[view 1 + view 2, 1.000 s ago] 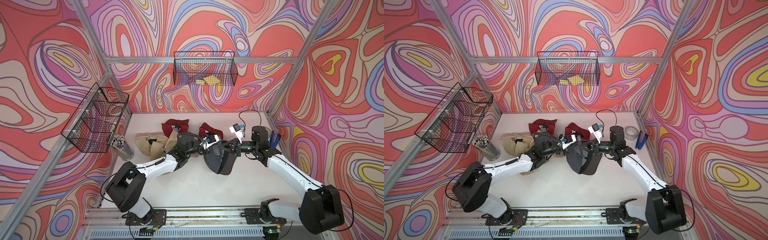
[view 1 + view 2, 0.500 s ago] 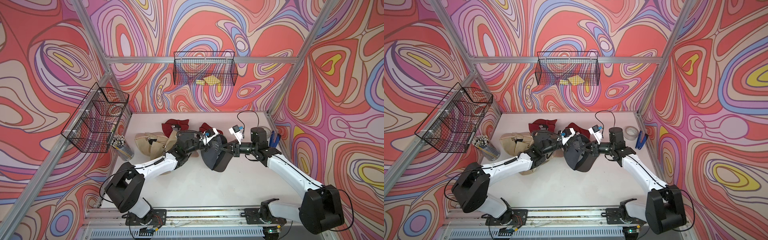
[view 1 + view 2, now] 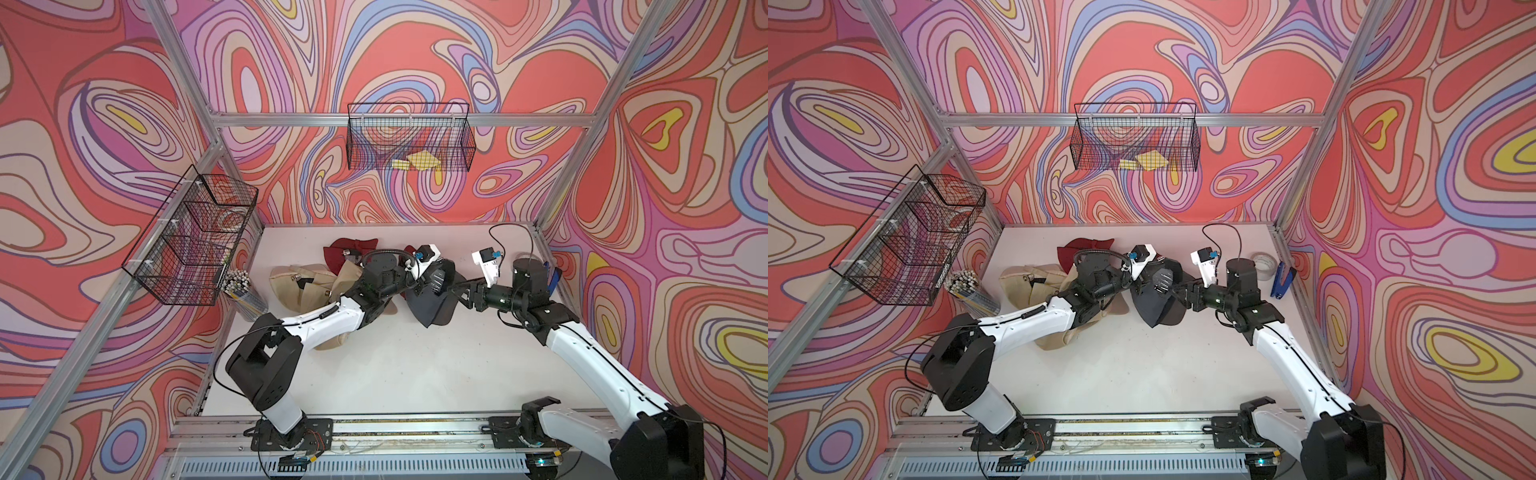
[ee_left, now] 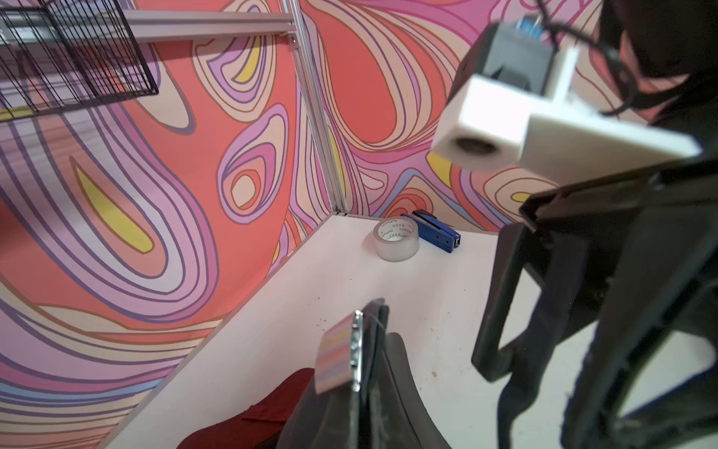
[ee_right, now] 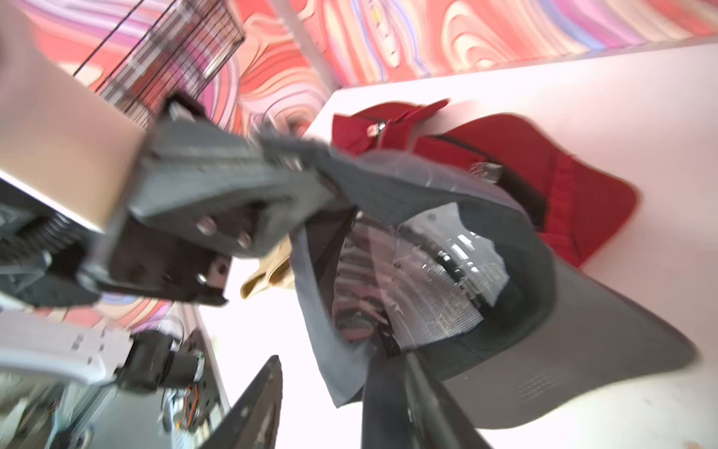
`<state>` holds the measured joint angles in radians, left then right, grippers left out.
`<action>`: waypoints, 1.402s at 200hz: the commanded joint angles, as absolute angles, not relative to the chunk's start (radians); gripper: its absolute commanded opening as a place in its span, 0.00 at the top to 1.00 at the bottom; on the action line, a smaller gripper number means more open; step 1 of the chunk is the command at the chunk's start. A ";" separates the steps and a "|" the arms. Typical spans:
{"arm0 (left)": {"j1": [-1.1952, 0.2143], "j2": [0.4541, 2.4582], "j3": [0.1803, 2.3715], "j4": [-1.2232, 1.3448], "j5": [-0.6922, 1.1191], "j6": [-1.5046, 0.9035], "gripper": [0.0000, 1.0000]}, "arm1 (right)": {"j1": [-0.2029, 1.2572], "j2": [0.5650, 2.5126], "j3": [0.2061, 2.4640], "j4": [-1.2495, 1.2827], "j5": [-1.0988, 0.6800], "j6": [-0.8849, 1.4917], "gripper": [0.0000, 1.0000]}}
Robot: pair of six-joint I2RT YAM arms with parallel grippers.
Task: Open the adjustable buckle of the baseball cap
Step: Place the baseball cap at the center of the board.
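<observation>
**Top views.** In both top views the dark grey cap hangs between the two arms, over the middle of the desk. Whether its brim touches the desk cannot be told. The left claw is clamped tight on the back of the cap. The right claw stands just beside the cap, jaws parted, holding nothing.

Count:
- one dark grey cap
- two red caps
- at least two beige caps, partly under the left arm
- two wire baskets
- one pencil cup

**Left wrist view.** A shiny metal plate, judged to be the buckle's flap, sits at the closed fingertips. The right claw faces it, open. One tape roll and one blue stapler lie in the far corner.

**Right wrist view.** This view is blurred. A strap end dangles between the parted fingers, unclamped. Whether the buckle is undone cannot be told.

**Judgement.** The step in hand is taking hold for the pull. The next move calls for the right claw to close on the strap end or flap and draw it away while the left holds firm.
</observation>
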<state>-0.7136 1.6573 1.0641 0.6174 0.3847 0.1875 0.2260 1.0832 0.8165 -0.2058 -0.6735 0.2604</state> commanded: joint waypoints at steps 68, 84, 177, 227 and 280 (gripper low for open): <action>-0.764 1.868 1.225 0.820 0.475 -0.024 1.00 | 0.233 0.922 0.903 -0.335 -0.234 0.412 0.33; -0.770 1.923 1.257 0.886 0.493 -0.087 1.00 | 0.232 0.919 0.911 -0.341 -0.206 0.424 0.33; -0.794 2.003 1.324 0.872 0.466 -0.093 0.46 | 0.231 0.955 0.927 -0.326 -0.159 0.434 0.26; -0.767 1.729 1.184 0.693 0.375 0.064 0.39 | 0.232 1.019 0.943 -0.286 -0.123 0.408 0.24; -0.663 1.335 0.972 0.420 0.190 0.056 0.38 | 0.230 1.084 0.913 -0.207 -0.058 0.346 0.24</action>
<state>-0.7113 1.4681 1.0599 0.5880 0.3195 0.0498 0.2260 1.0725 0.9199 -0.2722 -0.1146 0.3908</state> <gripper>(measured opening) 0.621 0.755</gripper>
